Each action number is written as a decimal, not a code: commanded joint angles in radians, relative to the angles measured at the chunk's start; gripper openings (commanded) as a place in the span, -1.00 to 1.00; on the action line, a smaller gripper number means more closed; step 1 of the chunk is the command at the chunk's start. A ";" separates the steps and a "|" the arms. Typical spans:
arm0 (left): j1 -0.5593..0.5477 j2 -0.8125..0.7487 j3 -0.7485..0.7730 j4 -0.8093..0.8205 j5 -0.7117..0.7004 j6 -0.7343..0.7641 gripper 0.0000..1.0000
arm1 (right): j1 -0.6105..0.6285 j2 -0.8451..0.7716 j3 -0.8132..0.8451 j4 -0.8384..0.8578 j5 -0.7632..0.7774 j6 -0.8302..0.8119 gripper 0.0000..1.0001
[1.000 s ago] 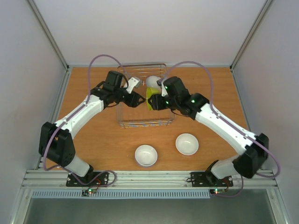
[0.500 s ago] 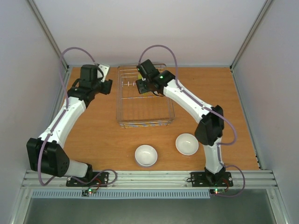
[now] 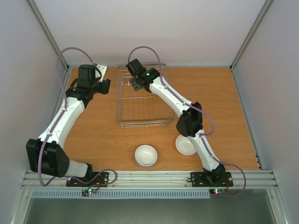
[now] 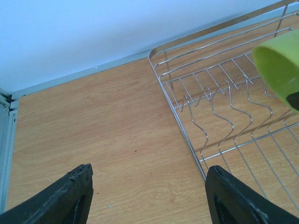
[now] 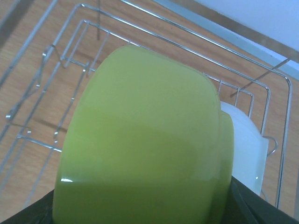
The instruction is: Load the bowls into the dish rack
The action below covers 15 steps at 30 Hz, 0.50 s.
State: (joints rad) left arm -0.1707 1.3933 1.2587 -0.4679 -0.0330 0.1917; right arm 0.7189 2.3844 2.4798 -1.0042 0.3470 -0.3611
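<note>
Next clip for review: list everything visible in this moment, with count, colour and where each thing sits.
dish rack: 1, silver wire, far middle of the table.
yellow-green bowl: 1, held over the rack's far left part.
white bowl in rack: 1, white, at a rack corner behind the yellow-green bowl.
white bowls on table: 2, white, near edge; one in the open, one partly under the right arm.
table: 1, orange-brown wood.
left claw: 1, black, open and empty, left of the rack.
right claw: 1, black, shut on the yellow-green bowl.
</note>
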 commanded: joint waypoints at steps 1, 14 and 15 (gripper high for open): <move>0.005 -0.008 -0.015 0.035 0.015 0.005 0.33 | 0.013 0.056 0.082 -0.025 0.097 -0.058 -0.97; 0.005 0.021 -0.025 0.038 0.058 0.000 0.33 | 0.031 0.163 0.124 -0.007 0.106 -0.096 -0.97; 0.005 0.021 -0.026 0.039 0.061 0.000 0.33 | 0.032 0.173 0.133 -0.007 0.103 -0.098 -0.97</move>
State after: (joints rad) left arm -0.1696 1.4021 1.2457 -0.4671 -0.0002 0.1917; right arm 0.7475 2.5103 2.5618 -1.0008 0.4137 -0.4309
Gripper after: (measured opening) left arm 0.666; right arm 0.591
